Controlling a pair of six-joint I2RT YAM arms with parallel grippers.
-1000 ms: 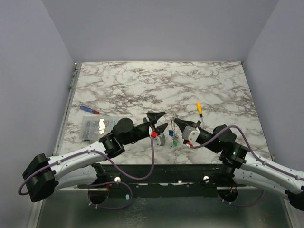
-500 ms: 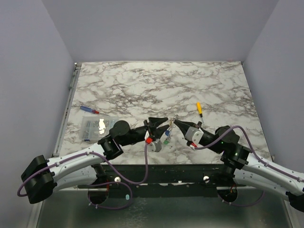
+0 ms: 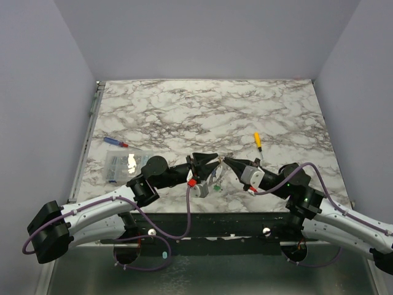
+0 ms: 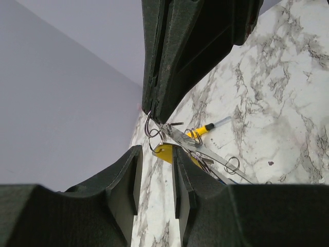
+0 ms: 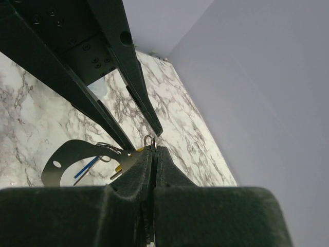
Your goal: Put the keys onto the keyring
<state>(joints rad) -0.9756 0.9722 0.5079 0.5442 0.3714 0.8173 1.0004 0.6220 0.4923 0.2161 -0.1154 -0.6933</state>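
Both grippers meet high over the near middle of the marble table. My right gripper (image 3: 226,161) (image 5: 154,148) is shut on the keyring (image 5: 67,154), a wide silver loop that hangs out to its left; a small split ring (image 5: 149,140) sticks up at its tips. The keys (image 3: 216,180) hang from the loop between the grippers: a yellow head (image 4: 167,153), a blue one (image 5: 85,167), and green in the top view. My left gripper (image 3: 209,163) (image 4: 156,154) is open, its tips just short of the yellow key head and the small ring, holding nothing.
A yellow-handled stick (image 3: 258,141) lies behind the right gripper. A clear packet (image 3: 123,165) and a blue-and-red stick (image 3: 115,142) lie at the left, near the table's metal side rail (image 3: 91,123). The table's near edge runs just below the grippers.
The left gripper has drawn closer to the right gripper's tip. The hanging keys have shifted a little to the left. The right gripper stays shut.
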